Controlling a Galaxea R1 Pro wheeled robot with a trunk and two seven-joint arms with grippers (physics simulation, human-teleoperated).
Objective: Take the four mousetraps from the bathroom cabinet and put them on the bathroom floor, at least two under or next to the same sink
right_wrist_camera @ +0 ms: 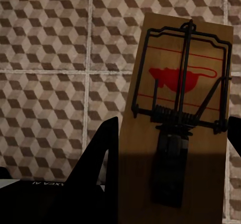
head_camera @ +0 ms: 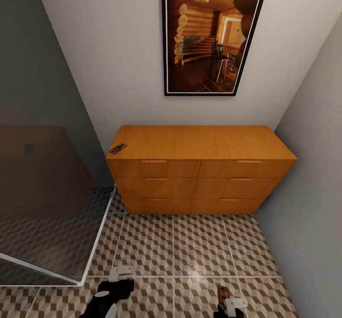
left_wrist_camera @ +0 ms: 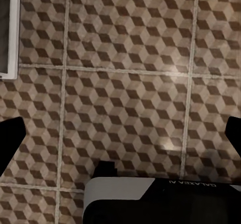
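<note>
Two mousetraps on record; the others unaccounted for.

Head view. Item 1: mousetrap (head_camera: 118,148), lying flat on the cabinet (head_camera: 199,166) top at its 9 o'clock corner, near the front edge. Cabinet: six drawer fronts, all shut. Item 2: held mousetrap (head_camera: 223,294), at 5 o'clock in the frame, roughly level in the right gripper (head_camera: 228,303) above the bathroom floor (head_camera: 190,247). Left gripper (head_camera: 118,280) at 7 o'clock; nothing seen in it. Framed picture (head_camera: 211,33) on the wall at 12 o'clock; glass shower screen (head_camera: 42,199) at 9 o'clock.

Left wrist view. Left gripper (left_wrist_camera: 120,133) with fingers spread wide to the frame edges, empty, over tiled floor.

Right wrist view. Held mousetrap (right_wrist_camera: 181,118) clamped at its plain end between the closed fingers; spring bar and red mouse print face the camera.

Handling, judged: light, stiff wooden board, thin and apt to tilt. Take item 1 across its long edges, clear of the wire bar.
</note>
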